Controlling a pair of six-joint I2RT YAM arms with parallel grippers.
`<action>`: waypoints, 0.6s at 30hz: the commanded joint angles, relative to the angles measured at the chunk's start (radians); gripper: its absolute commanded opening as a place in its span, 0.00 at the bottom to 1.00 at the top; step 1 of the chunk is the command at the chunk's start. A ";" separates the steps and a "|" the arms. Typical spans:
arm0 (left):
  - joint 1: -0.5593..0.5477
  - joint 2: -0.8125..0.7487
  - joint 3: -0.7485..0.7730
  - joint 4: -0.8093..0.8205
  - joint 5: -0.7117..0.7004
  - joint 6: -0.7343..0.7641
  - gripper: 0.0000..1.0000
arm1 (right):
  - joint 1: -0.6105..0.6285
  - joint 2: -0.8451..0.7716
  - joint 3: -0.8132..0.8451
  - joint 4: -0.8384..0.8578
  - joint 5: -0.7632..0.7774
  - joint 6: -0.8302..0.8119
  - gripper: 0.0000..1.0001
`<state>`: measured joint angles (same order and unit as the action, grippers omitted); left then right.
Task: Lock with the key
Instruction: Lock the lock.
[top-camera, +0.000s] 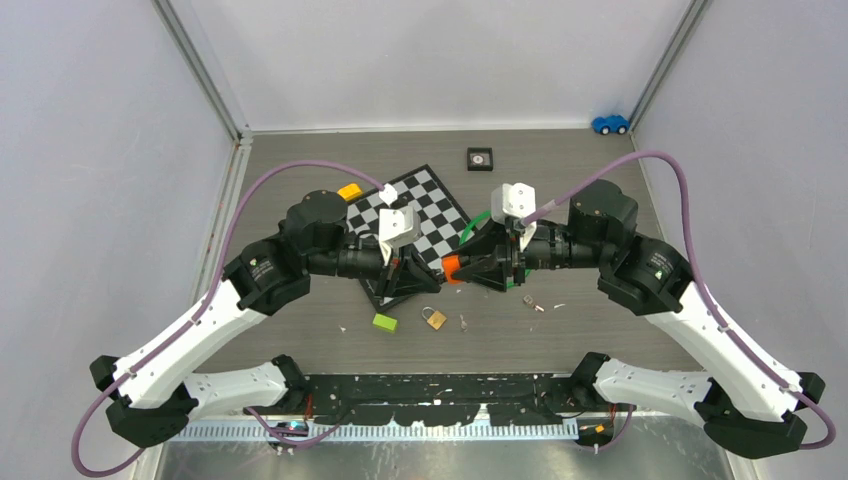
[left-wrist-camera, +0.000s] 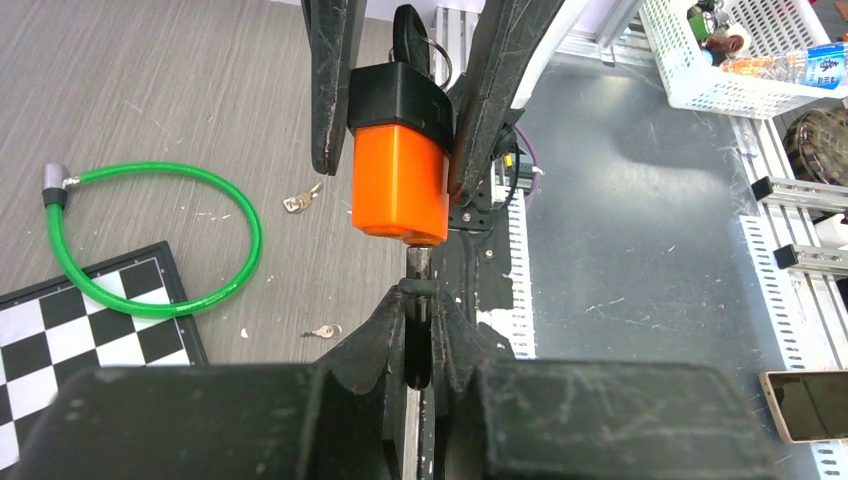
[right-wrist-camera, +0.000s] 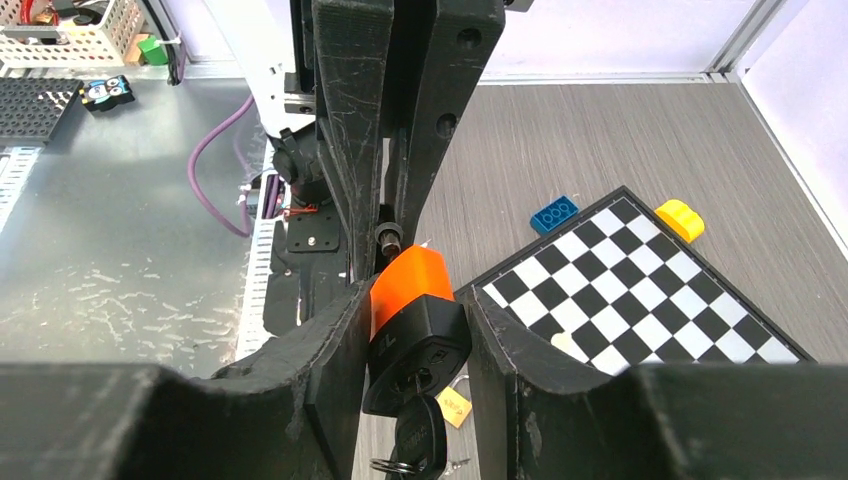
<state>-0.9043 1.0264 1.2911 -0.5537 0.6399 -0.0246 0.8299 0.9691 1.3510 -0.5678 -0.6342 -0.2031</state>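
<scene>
I have my right pincer part open around the orange lock (left-wrist-camera: 398, 180), above the worktop (left-wrist-camera: 150, 90), with the key (right-wrist-camera: 412, 440) sitting in its black end. My left pincer (left-wrist-camera: 418, 300) is pressing together on the metal pin (left-wrist-camera: 420, 262) entering the lock's orange end. Off the worktop, a white basket (left-wrist-camera: 680, 60) is holding a bottle (left-wrist-camera: 805, 65) and small items.

Grey wood-look worktop (top-camera: 330, 150) is seen, with a checkerboard (top-camera: 430, 205) laid around the middle and a blue toy car (top-camera: 610, 124) parked in the far right corner. A green block (top-camera: 384, 322), brass padlock (top-camera: 434, 318) and small keys (top-camera: 530, 302) are scattered toward the near edge.
</scene>
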 joint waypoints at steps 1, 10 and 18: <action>0.004 -0.040 0.021 0.049 -0.026 0.017 0.00 | -0.002 -0.043 0.008 -0.060 -0.027 0.026 0.42; 0.004 -0.048 0.019 0.046 -0.033 0.017 0.00 | -0.003 -0.053 -0.007 -0.060 -0.022 0.046 0.46; 0.004 -0.049 0.015 0.049 -0.029 0.014 0.00 | -0.003 -0.046 -0.006 -0.057 -0.056 0.048 0.38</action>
<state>-0.9077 1.0054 1.2911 -0.5732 0.6212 -0.0177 0.8288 0.9276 1.3422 -0.6216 -0.6422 -0.1761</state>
